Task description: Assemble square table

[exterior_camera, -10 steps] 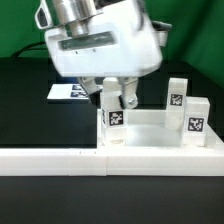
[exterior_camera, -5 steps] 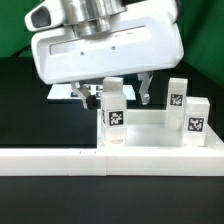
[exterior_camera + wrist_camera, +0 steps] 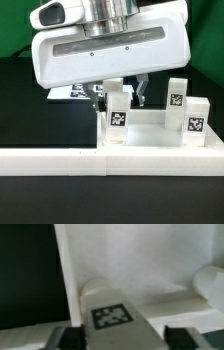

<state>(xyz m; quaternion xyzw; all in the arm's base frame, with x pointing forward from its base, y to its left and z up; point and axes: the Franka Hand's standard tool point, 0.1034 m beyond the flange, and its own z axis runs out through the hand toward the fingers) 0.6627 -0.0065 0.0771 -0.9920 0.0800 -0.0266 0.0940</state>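
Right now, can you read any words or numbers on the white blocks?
No words, numbers or brand names show anywhere.
Leg between the hand's fingers: a black-and-white square tag, a pattern, not letters.
Two legs at the exterior view's right: the same kind of tag.
Marker board: tags too small to make out.

Matt white plastic leg (image 3: pixel 117 118)

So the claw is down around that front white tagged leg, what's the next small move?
Probably finish closing the claw on the small white tagged block leg. Its fingers flank the upright leg, and in the wrist view some gap seems to remain beside it, so lifting now seems premature.
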